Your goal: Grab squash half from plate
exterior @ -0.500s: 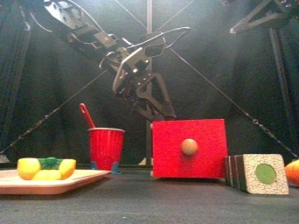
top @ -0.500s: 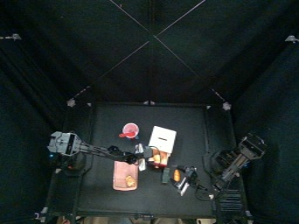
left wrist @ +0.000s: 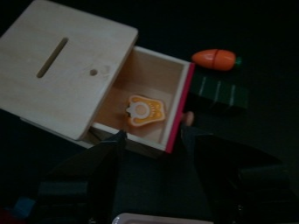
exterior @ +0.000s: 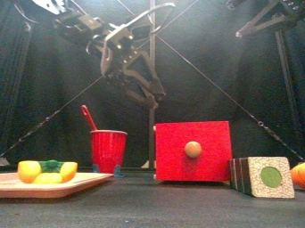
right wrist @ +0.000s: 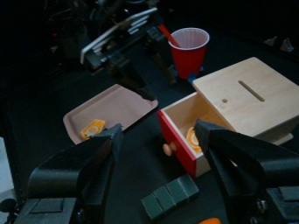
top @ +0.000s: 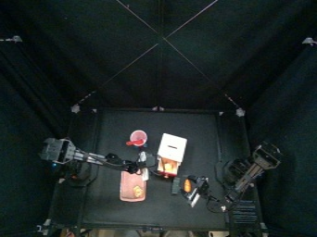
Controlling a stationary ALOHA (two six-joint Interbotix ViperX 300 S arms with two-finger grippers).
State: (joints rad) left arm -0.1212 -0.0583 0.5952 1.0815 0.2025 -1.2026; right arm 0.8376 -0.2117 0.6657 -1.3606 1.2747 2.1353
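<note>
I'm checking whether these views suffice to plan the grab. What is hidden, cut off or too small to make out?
- Pale pink oblong plate: front view, cut by the left edge.
- Small yellow-orange squash half: front view, partly behind a green piece.
- Left gripper: dark in the left wrist view, but its jaws show open.
- Plate's contents: top view, too small.
- Bright orange piece: front view, cut by the right edge.

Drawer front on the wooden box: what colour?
Red, with a round wooden knob; the drawer front on the pale wooden box shows best in the front view.
</note>
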